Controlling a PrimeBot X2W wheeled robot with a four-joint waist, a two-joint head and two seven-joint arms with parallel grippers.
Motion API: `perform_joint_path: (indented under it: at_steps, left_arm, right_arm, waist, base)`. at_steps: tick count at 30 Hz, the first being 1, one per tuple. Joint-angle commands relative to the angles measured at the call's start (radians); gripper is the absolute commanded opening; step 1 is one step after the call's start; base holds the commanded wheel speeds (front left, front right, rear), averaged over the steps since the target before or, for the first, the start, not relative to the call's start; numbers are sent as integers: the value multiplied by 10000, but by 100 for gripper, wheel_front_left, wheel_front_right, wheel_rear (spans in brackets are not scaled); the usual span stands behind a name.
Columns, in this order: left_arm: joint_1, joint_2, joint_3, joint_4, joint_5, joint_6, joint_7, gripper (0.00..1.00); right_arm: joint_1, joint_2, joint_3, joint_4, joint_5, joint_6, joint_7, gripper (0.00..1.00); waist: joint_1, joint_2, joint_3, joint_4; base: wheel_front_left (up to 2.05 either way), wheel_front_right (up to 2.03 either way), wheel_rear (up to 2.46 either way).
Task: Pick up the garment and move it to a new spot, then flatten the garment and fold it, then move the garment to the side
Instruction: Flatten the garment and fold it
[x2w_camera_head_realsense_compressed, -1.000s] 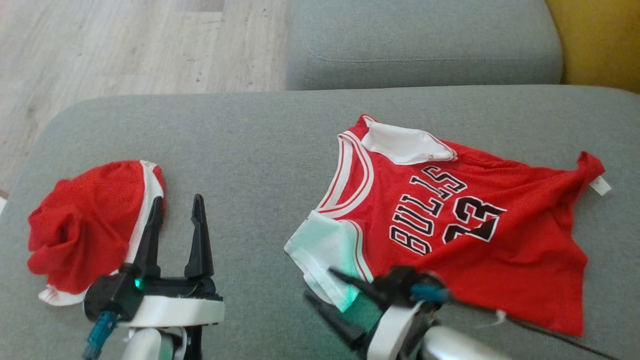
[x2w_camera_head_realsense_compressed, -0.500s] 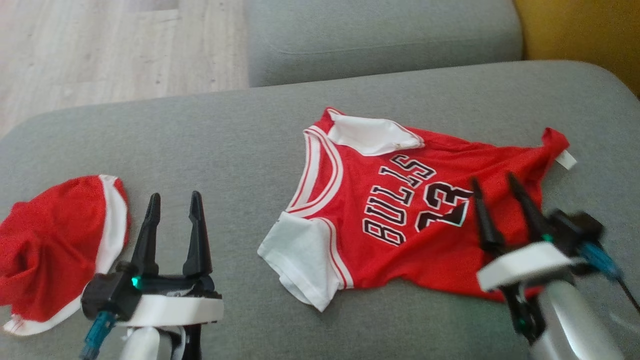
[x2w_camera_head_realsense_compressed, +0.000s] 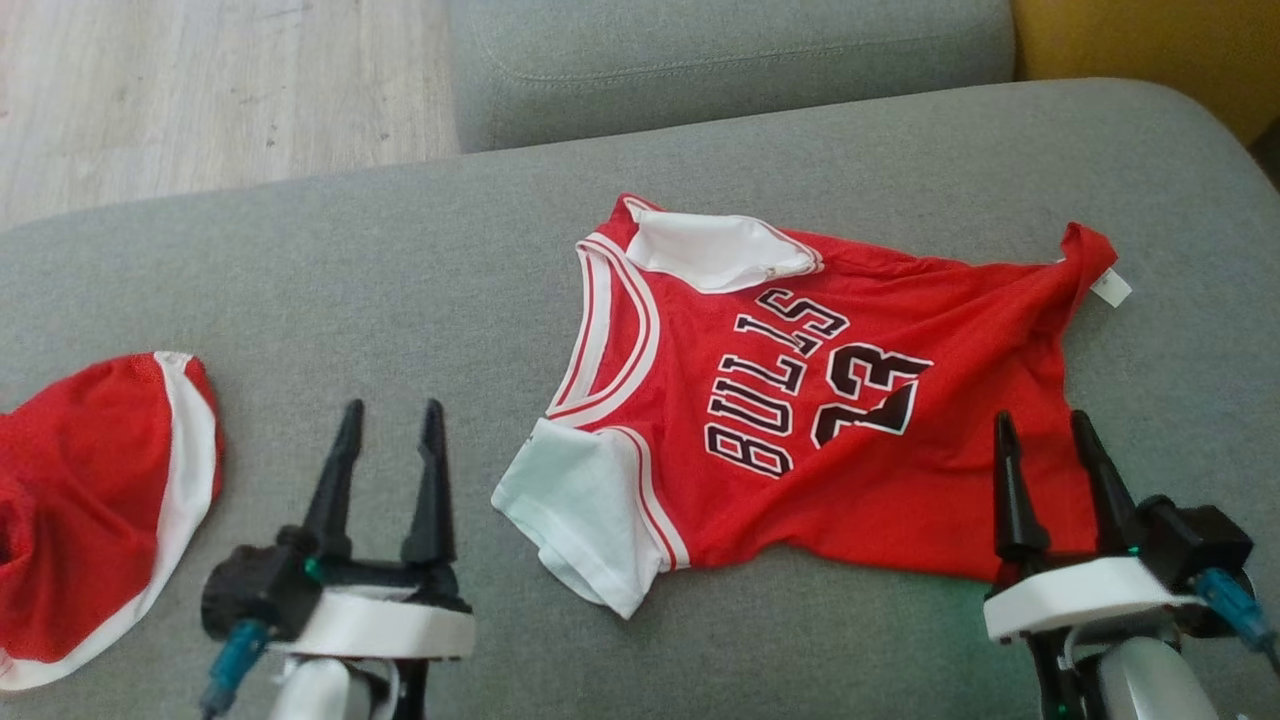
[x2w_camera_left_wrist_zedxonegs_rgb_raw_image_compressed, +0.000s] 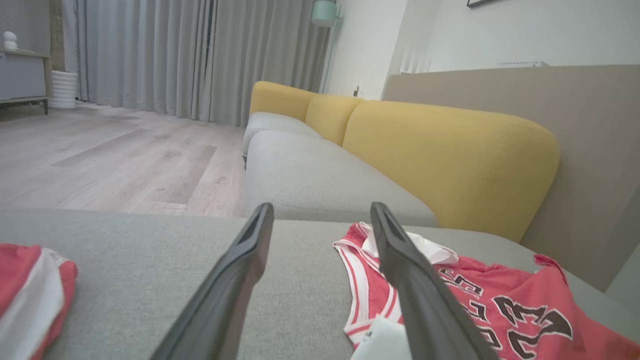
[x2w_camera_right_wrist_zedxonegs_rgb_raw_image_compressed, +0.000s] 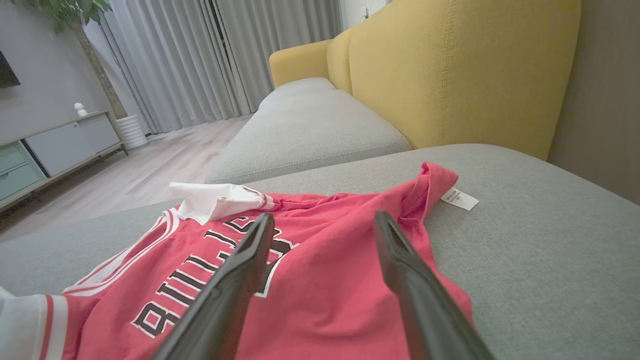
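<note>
Garment: red jersey (x2w_camera_head_realsense_compressed: 800, 400) lies print-up on the grey seat cushion (x2w_camera_head_realsense_compressed: 400, 280), right of centre in the head view, neckline toward the robot's left.
Left gripper (x2w_camera_head_realsense_compressed: 391, 408): jaws wide, holding nothing, over bare cushion just beside the jersey's near white sleeve.
Right gripper (x2w_camera_head_realsense_compressed: 1042, 418): jaws wide, holding nothing; tips over the jersey's near hem corner, contact cannot be told.
Done (judged): jersey set down and roughly spread.
Left (judged): finish flattening, fold, move aside.
Lie of cloth: far hem corner with the white tag (x2w_camera_head_realsense_compressed: 1111, 288) drawn to a point, creases running from it; far white sleeve flipped onto the chest; near hem uneven.
Around: second red-and-white garment (x2w_camera_head_realsense_compressed: 90, 500) crumpled at the cushion's left end, well apart from the jersey; another grey cushion (x2w_camera_head_realsense_compressed: 720, 50) beyond; yellow backrest (x2w_camera_head_realsense_compressed: 1130, 40); wood floor (x2w_camera_head_realsense_compressed: 200, 90).
In the way: nothing lies on the jersey; the crumpled garment takes up the left end, which narrows the room there for setting the fold aside.
</note>
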Motion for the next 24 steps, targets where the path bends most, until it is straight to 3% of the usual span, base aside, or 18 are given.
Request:
perform_joint_path:
  at_steps: [1, 9, 15, 24]
  left_arm:
    - [-536, 43, 41, 67, 160, -104, -51, 100]
    - [-1129, 348, -1221, 1861, 343, -244, 674, 100]
    - [-1791, 487, -1556, 2942, 355, -255, 1327, 100]
    - [-2476, 611, -1704, 4355, 711, 320, 2013, 100]
  right_arm:
    - [-460, -49, 261, -384, 130, 67, -107, 100]
    - [-538, -47, 279, -471, 218, 67, -108, 100]
    - [-703, -46, 309, -479, 222, 67, -108, 100]
    - [-846, -46, 217, -482, 264, 67, -108, 100]
  waist:
    - [0, 0, 78, 2]
    - [0, 0, 423, -72]
    - [0, 0, 747, -263]
    - [0, 0, 985, -485]
  base:
    - [0, 0, 0]
    - [0, 0, 0]
    - [0, 0, 0]
    - [0, 0, 0]
